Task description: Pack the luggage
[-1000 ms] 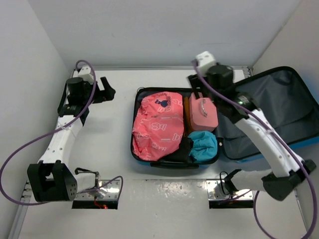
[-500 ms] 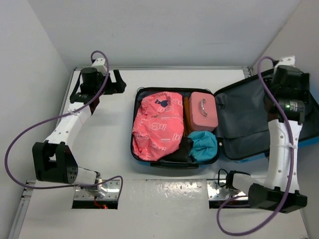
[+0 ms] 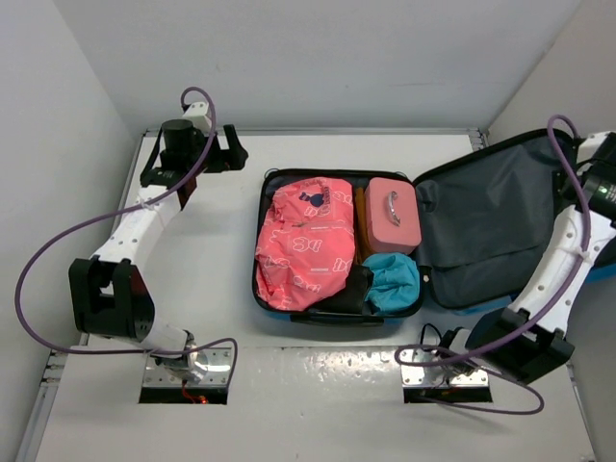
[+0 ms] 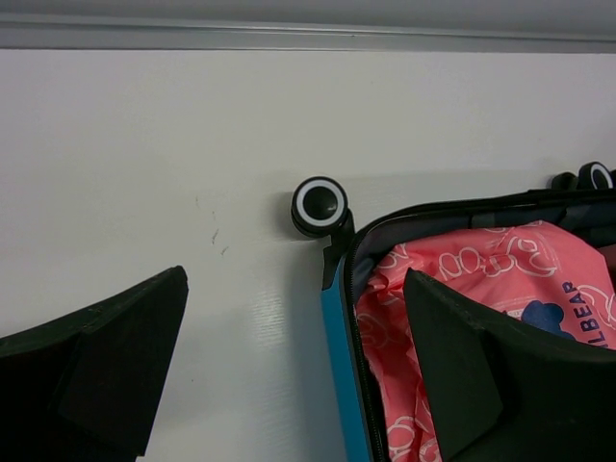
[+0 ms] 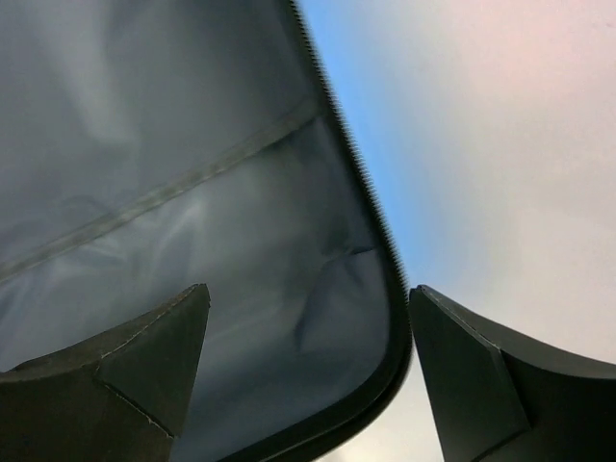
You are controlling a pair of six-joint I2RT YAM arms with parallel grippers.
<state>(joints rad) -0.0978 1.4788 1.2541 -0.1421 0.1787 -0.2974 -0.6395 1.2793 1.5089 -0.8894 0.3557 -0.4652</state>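
Shows the luggage (image 3: 261, 252) lying open in the middle of the table (image 3: 207, 279), with its lid (image 3: 481, 231) swung out to 3 o'clock and the grey lining bare. Holds several things in the base, among them a pink patterned bundle (image 3: 303, 245) filling the 9 o'clock half, a small pink case (image 3: 393, 214) with a handle at 1 o'clock, and a teal bundle (image 3: 393, 279) at 5 o'clock, just beside the case's near edge.

Places the left gripper (image 3: 234, 154) at 10 o'clock of the luggage, near the base's far left corner but apart from it. Leaves its fingers spread wide, clamped on nothing. Looks down, from the left wrist, past that same gripper (image 4: 289, 375) onto bare table. Catches a black-and-white wheel (image 4: 320, 204) at 12 o'clock, and the blue shell edge (image 4: 337, 385) with pink bundle (image 4: 462, 279) at 3 o'clock, partly behind the right-hand finger (image 4: 481, 385).

Finds the right gripper (image 5: 303, 375) out at 3 o'clock by the lid's outer edge, largely cut off in the overhead view. Has its fingers wide apart too, with the lid's black zipper rim (image 5: 364, 197) running down between them, grey lining toward 9 o'clock and pale blue toward 3 o'clock. Grips nothing that shows; cannot tell whether the right-hand finger (image 5: 481, 385) brushes that rim.
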